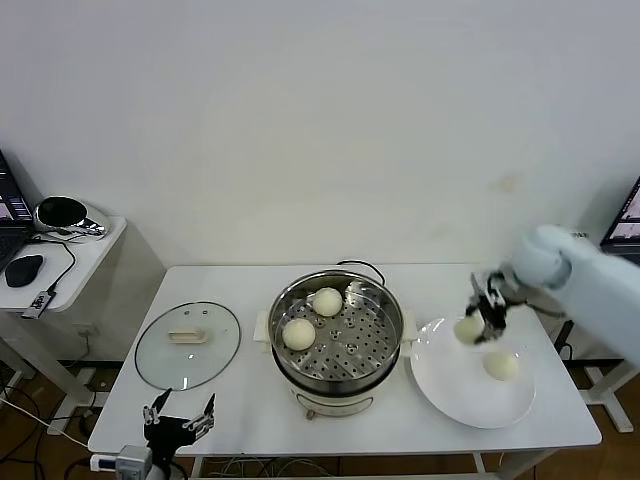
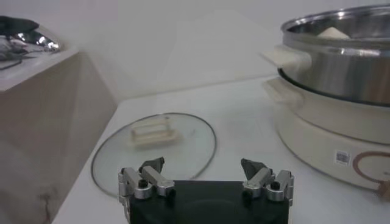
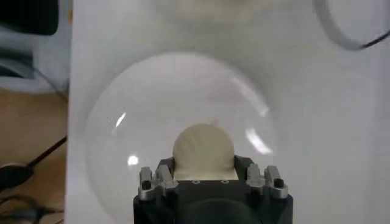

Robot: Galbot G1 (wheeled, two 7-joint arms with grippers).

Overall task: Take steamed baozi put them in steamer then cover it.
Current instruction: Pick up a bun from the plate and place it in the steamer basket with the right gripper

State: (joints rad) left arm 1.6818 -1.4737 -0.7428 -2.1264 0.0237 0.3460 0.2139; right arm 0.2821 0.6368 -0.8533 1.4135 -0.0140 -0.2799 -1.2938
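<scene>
Step in hand, by my reading: third bun on its way from plate to steamer. Two steamed baozi (image 1: 313, 317) already lie on the perforated tray of the steamer (image 1: 385, 345), centre of the head view. One baozi (image 1: 501, 365) rests on the white plate (image 1: 450, 385) at lower right.

Right gripper (image 1: 486, 322) sits above the plate's left part, right of centre in the head view, fingers closed on a baozi (image 3: 203, 152). In the right wrist view the bun fills the space between the jaws, with the plate underneath; it looks lifted clear, though I cannot confirm the gap.

Left gripper (image 2: 206, 176) is parked at the bottom left of the head view, by the table's near edge, jaws spread wide and holding nothing. The cover (image 1: 187, 343) lies flat on the table just beyond it, left of the steamer, handle up.

Next move, as I judge it: carry the held bun leftward over the steamer's rim, lower onto a bare part of the tray, release. One more bun follows, then the cover.
</scene>
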